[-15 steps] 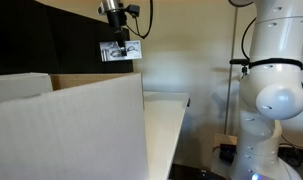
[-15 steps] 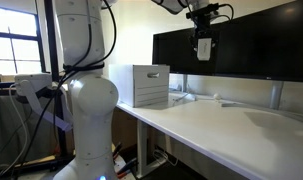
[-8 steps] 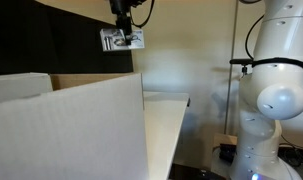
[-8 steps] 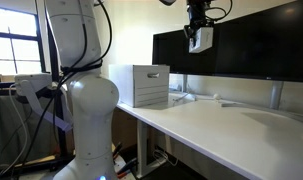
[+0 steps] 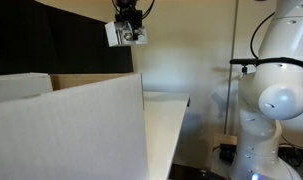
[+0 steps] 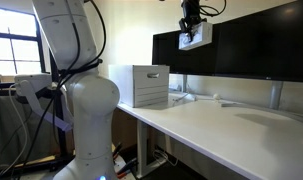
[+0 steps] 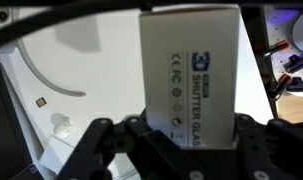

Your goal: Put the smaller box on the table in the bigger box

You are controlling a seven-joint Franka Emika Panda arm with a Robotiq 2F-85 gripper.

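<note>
The small flat white carton with dark blue lettering (image 5: 124, 34) hangs high in the upper middle of both exterior views, clamped by the black gripper (image 7: 186, 135), and seems slightly tilted. Lower in the frame the very large pale cardboard carton (image 5: 71, 130) stands on the plain white table (image 6: 226, 125). A dark screen (image 6: 256, 45) is behind.

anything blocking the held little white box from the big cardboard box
nothing visible: the small flat white carton, held in the gripper, hangs high with only open air between it and the very large pale cardboard carton lower down
</note>
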